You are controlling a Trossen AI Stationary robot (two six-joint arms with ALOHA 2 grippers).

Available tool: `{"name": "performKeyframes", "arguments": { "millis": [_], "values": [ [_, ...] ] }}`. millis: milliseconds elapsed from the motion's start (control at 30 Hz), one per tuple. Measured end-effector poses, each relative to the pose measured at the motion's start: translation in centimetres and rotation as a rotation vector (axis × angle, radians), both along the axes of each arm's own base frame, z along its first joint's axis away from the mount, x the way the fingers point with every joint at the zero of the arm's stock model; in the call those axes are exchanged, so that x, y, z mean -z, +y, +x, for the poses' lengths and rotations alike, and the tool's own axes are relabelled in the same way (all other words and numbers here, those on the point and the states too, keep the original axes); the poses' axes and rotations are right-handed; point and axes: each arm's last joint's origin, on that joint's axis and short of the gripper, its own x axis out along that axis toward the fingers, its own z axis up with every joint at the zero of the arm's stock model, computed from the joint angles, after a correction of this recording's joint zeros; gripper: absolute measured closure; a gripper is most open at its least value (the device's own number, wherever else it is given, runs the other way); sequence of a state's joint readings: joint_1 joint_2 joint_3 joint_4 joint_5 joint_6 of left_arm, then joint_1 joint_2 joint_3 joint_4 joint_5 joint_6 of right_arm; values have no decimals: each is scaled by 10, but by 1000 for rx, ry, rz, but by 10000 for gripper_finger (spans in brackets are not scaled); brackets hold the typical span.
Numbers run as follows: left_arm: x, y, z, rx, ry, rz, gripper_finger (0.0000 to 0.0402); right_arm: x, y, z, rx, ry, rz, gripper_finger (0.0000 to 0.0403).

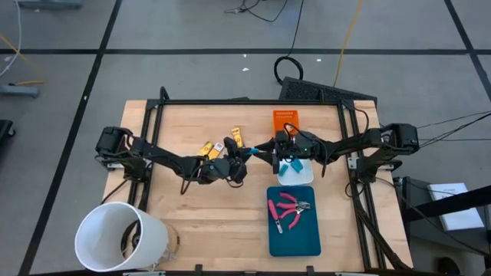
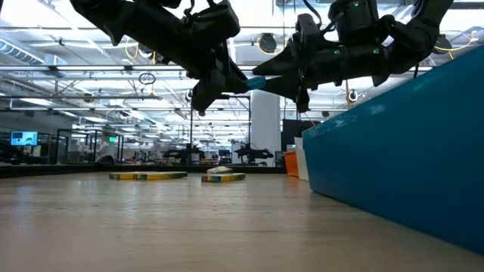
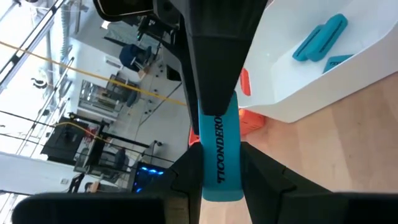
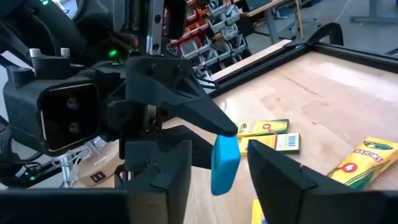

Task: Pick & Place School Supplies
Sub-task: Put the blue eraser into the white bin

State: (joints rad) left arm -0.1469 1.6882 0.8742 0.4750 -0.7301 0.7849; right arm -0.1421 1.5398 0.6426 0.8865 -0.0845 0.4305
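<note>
Both arms meet above the counter (image 1: 199, 222), just beside the white tray (image 1: 294, 170) on its side toward the left arm. The left gripper (image 3: 221, 180) has its fingers clenched on a light-blue eraser (image 3: 221, 149) marked TICONDEROGA, held clear of the wood. The right gripper (image 4: 217, 171) faces it — its fingers stand on either side of the same eraser, at its free end; whether they are pressing on it or merely flanking it cannot be told. In the white tray lie further light-blue erasers (image 3: 320, 38). An orange tray (image 1: 284, 119) sits just beyond the white tray; a teal tray (image 1: 294, 222), on the opposite side, carries pink-handled tools (image 1: 290, 208). Small yellow crayon boxes (image 1: 207, 148) lie on the counter, well apart from the white tray, under and beyond the left arm. A white bucket (image 1: 119, 238) stands at the counter's corner on the left arm's side.
</note>
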Motion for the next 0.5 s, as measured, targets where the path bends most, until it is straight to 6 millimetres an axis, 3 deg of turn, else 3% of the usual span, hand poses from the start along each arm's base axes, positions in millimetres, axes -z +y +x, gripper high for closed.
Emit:
{"name": "performKeyframes", "arguments": {
  "millis": [500],
  "values": [
    [-1, 0, 0, -4, -5, 0, 309, 2, 0, 0, -2, 17, -29, 359]
  ]
}}
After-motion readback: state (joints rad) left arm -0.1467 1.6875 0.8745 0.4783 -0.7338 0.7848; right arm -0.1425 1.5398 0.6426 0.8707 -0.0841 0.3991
